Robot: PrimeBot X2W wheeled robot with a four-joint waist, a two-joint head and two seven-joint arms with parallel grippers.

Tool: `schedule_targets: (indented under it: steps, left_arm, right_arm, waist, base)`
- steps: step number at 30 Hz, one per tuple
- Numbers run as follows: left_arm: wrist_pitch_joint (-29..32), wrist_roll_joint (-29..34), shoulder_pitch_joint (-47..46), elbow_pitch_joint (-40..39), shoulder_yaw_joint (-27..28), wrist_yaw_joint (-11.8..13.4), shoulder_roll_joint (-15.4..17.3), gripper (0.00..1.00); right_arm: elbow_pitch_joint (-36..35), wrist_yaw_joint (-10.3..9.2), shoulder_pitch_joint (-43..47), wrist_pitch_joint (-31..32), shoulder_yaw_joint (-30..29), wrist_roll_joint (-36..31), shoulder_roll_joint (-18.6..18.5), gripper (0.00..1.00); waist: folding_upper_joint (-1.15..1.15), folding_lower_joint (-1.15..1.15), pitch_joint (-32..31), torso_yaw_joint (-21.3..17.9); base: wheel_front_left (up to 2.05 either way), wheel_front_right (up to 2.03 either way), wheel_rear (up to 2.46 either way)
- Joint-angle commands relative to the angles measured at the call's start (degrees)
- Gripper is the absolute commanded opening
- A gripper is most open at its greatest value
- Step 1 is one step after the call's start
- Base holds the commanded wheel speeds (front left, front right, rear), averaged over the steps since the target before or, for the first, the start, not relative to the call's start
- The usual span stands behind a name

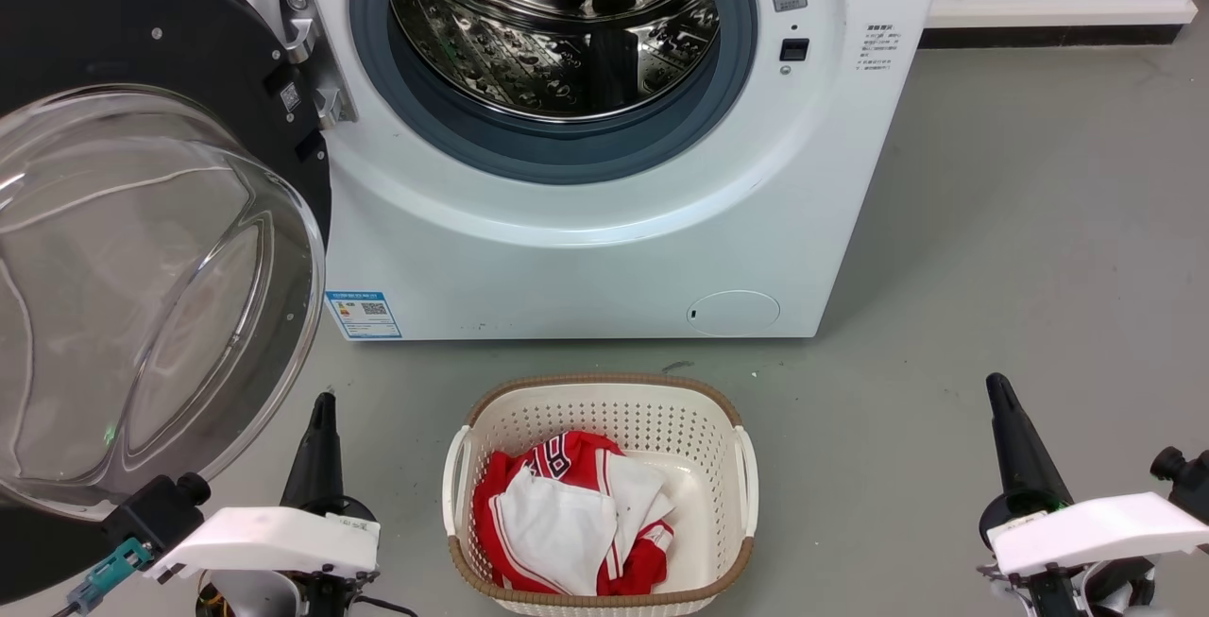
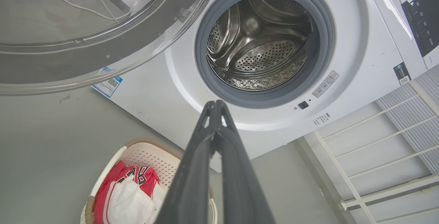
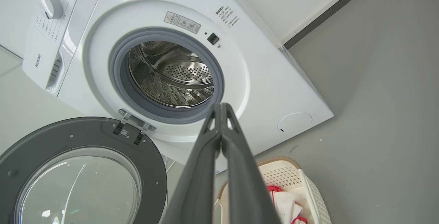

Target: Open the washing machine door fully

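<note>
While both grippers wait in front of the washer point(image 1: 586, 258), the door point(image 1: 142, 258) stands swung wide open at the washer's left side, held by its hinge point(image 1: 312, 59), and the drum point(image 1: 557, 22) is uncovered. The left gripper point(image 1: 323, 404) is before the washer's lower left corner, near the door's lower rim, with its fingers pressed together and holding nothing. The right gripper point(image 1: 999, 390) is beyond the washer's right side, also pressed together and empty. A basket point(image 1: 604, 381) with red and white cloth point(image 1: 567, 513) stands before the washer's middle.
</note>
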Motion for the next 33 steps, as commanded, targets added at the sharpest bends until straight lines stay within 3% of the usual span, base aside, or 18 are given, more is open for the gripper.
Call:
schedule_targets:
  steps: [1, 33]
  left_arm:
    - [0.5, -2.02, -1.62, -0.32, 0.26, -0.4, 0.08, 0.0]
    - [5.83, -23.51, -2.84, 2.48, 1.83, -2.17, 0.06, 0.0]
  right_arm:
    - [-0.13, 0.0, -1.44, 0.29, -0.16, 2.2, -0.48, 0.0]
    - [3.74, -0.01, -3.41, 3.74, -1.41, 23.97, -0.54, 0.0]
  waist:
    - [0.0, 0.0, -0.04, 0.01]
    - [0.0, 0.0, -0.88, 0.18]
  base:
    - [0.0, 0.0, 0.0]
    - [0.0, 0.0, 0.0]
